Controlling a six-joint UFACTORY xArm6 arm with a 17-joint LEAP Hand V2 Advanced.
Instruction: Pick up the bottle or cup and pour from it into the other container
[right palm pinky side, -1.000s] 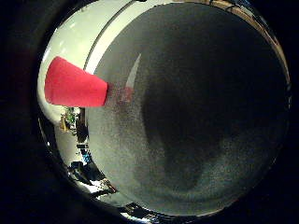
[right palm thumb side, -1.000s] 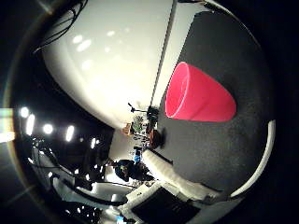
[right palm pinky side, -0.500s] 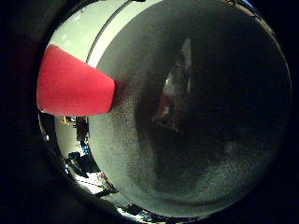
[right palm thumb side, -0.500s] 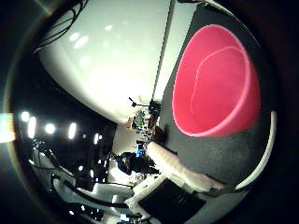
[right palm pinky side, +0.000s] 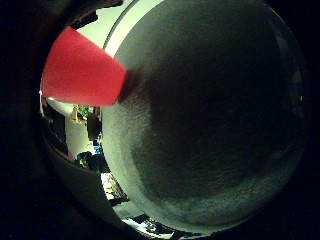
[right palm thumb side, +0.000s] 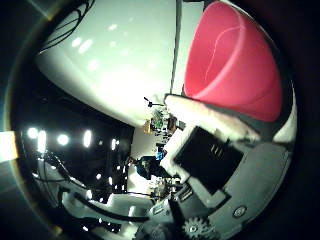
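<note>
A red cup (right palm thumb side: 235, 62) fills much of the right thumb side palm view, so it is close to the palm, and its open mouth and inside show. In the right little finger side palm view the cup (right palm pinky side: 85, 72) lies at the edge of a dark grey mat (right palm pinky side: 200, 130). White and black parts of my hand (right palm thumb side: 215, 165) show in the thumb side view right beside the cup. I see no second container in either view. I cannot tell whether the hand grips the cup.
The grey mat lies on a white table whose edge (right palm pinky side: 125, 20) shows past the cup. A pale wall (right palm thumb side: 110, 70) and a dim room with lamps (right palm thumb side: 60, 140) lie beyond.
The views have shifted and the cup looms larger, so the palm has come closer to it. Parts of the hand now show larger in the thumb side view. A pale glint on the mat is out of view.
</note>
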